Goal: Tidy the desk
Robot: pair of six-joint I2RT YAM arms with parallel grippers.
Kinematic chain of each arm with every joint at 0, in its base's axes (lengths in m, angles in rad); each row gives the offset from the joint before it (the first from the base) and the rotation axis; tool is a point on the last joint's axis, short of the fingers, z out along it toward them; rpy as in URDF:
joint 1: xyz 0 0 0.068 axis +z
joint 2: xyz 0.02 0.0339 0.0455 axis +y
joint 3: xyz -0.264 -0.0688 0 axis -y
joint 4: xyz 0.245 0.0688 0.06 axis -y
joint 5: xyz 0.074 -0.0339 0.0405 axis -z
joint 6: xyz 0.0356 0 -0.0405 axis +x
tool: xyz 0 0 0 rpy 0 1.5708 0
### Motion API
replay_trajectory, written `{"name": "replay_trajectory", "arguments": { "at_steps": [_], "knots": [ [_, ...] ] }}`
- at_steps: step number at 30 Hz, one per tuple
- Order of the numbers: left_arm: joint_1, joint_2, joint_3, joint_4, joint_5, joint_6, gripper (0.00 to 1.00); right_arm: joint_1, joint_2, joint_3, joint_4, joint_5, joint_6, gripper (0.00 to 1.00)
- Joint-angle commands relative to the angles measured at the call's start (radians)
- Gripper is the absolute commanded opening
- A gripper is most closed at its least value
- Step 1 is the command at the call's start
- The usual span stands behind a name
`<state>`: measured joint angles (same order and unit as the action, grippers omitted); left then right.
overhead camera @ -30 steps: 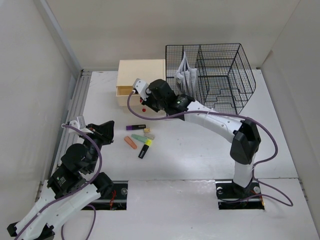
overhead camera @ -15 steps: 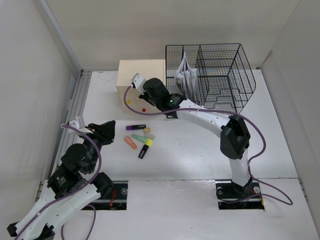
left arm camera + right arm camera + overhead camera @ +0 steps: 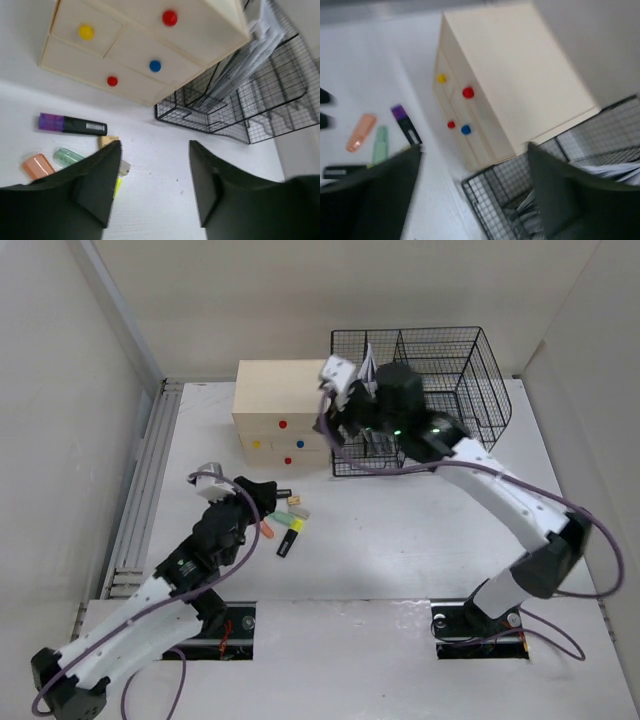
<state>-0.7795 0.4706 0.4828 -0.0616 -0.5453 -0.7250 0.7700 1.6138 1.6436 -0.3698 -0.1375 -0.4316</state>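
**Desk tidy-up: both grippers open, markers loose on the table**

Top view first. The desk is the big white tabletop under everything, with grey rails running down its left edge. At the back sits a cream drawer box with coloured knobs. A black wire rack stands just to the right of it. The right arm reaches up over the spot where box and rack meet. The left gripper is over the middle-left of the desk, right beside a little scatter of markers. There's an orange one, a pale green one and a black one with a yellow cap.

Left wrist cam: the two fingers are spread about halfway apart with nothing between them, just bare desk showing in the gap. Ahead of them lie a black marker with a purple cap and a small tan block. Beyond those is the box front, and there are papers standing in the rack.

Right wrist cam is pretty blurry. The right gripper has its fingers far apart and isn't holding anything. It looks down on the box's top and knobs, with the rack's corner at the bottom of the view and the markers off to the left on the desk.
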Motion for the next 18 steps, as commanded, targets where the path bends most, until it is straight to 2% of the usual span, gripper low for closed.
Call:
{"name": "replay_trajectory", "arguments": {
  "at_steps": [1,3,4,6,7,10,11,14,15,18],
  "knots": [
    [0.078,0.114,-0.041,0.290,0.079,-0.025,0.50,-0.135,-0.126,0.016,0.012,-0.307,0.097,0.72],
    [0.143,0.201,-0.053,0.372,0.183,-0.025,0.42,-0.211,-0.194,-0.016,0.022,-0.454,0.168,0.41],
    [0.208,0.232,-0.053,0.394,0.221,-0.025,0.33,-0.269,-0.218,-0.031,0.031,-0.485,0.178,0.20],
    [0.278,0.290,-0.029,0.451,0.336,-0.016,0.31,-0.311,-0.286,-0.100,0.075,-0.525,0.211,0.18],
    [0.355,0.345,-0.029,0.462,0.381,-0.016,0.31,-0.346,-0.307,-0.129,0.095,-0.562,0.220,0.18],
    [0.475,0.442,-0.010,0.531,0.559,-0.016,0.31,-0.389,-0.368,-0.232,0.183,-0.585,0.260,0.21],
    [0.547,0.470,-0.010,0.546,0.608,-0.016,0.31,-0.417,-0.368,-0.243,0.183,-0.585,0.260,0.22],
    [0.643,0.592,0.034,0.588,0.749,-0.025,0.37,-0.471,-0.377,-0.252,0.183,-0.649,0.284,0.23],
    [0.654,0.623,0.034,0.600,0.772,-0.025,0.39,-0.471,-0.377,-0.252,0.183,-0.660,0.298,0.25],
    [0.666,0.709,0.046,0.660,0.792,-0.047,0.42,-0.480,-0.377,-0.263,0.183,-0.660,0.298,0.25]
  ]
}}
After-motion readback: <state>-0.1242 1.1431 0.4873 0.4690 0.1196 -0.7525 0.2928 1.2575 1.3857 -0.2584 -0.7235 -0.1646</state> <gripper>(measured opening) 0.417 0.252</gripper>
